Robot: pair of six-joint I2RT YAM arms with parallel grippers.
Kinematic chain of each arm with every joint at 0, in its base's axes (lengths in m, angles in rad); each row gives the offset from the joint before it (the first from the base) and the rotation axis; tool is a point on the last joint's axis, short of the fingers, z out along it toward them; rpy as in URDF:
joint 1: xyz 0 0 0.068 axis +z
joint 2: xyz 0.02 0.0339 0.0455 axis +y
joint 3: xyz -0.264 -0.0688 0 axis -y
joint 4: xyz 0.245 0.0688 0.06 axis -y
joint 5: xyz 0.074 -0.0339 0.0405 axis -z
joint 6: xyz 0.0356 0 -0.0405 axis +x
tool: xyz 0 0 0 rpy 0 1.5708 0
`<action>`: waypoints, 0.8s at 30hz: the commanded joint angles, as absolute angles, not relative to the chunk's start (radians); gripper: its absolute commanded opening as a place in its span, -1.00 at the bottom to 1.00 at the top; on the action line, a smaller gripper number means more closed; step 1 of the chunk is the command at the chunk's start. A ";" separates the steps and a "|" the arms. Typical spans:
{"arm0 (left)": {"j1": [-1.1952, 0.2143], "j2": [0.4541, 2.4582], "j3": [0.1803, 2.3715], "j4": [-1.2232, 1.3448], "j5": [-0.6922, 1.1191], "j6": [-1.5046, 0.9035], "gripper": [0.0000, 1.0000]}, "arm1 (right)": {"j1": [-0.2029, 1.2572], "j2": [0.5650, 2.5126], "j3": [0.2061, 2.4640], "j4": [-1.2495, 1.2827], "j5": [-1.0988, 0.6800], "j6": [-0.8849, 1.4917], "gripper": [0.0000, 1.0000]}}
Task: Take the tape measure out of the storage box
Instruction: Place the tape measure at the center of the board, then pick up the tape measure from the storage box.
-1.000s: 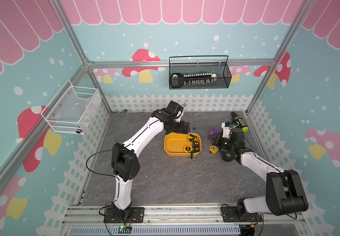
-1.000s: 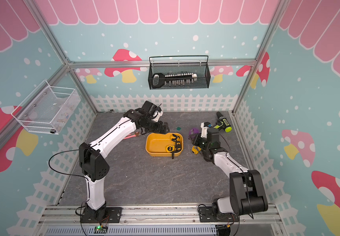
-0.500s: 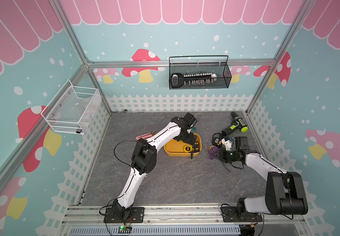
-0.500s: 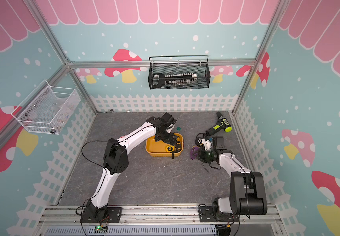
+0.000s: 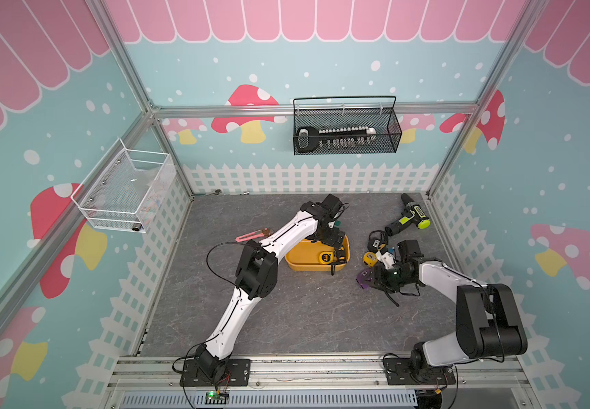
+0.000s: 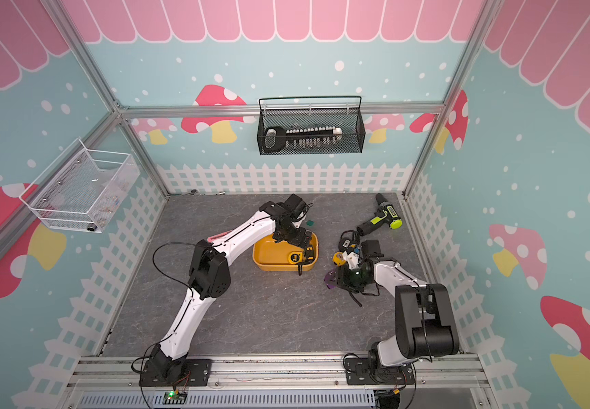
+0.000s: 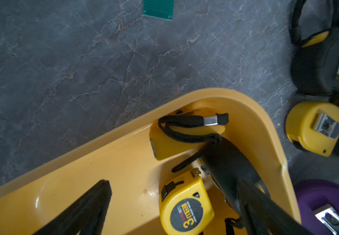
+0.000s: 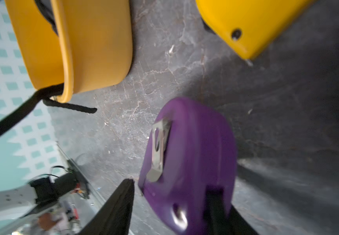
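The yellow tape measure, its round black label marked "3m", lies flat on the floor of the storage box, near a rounded corner. In both top views it shows as a yellow spot at the end of the storage box nearer my right arm. Beside it in the same corner sits a second yellow case with a black cord looped over it, and a dark body I cannot identify.

My left end effector hangs over that corner, released and spread wide. One finger is above bare box floor and the other is on the far side of the tape measure. I am touching nothing there.

Outside the box wall, on the grey surface, lie another yellow tape measure, a black one and a purple tape measure. My right end effector straddles the purple one, a finger on each side. A sliver of surface seems to show beside one finger, but the view is blurred and I cannot tell whether I am pinching it.

A small green board lies just beyond the box. Further off, a green and black drill rests near the back corner. A black wire basket hangs on the back wall and a white mesh basket on the side wall.
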State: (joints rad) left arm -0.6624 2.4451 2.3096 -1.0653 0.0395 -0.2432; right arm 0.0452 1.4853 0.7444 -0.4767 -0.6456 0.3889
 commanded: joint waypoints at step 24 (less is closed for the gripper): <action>-0.712 2.565 2.434 -1.000 -0.110 -0.354 0.98 | 0.045 1.316 0.951 -0.678 -0.480 0.200 0.65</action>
